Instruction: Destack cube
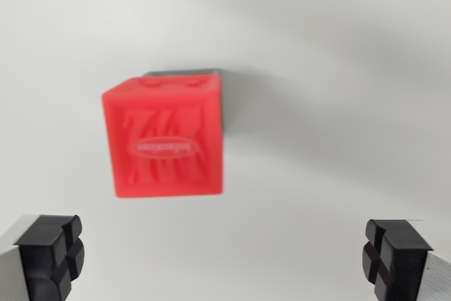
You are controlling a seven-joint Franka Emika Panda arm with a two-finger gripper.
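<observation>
**Wrist view: red cube on grey block, jaws wide apart**

Red cube (166,139) sits left of centre, blurred, with an oval embossed label on its facing side. Behind/under it a grey block (211,79) shows only as a thin strip along the cube's far edge and right side; can't tell its full shape. Both rest on a plain white surface (338,103). Gripper (225,259) spread wide, black pads (51,255) at the near corners, well clear of the cube, holding nothing.
</observation>
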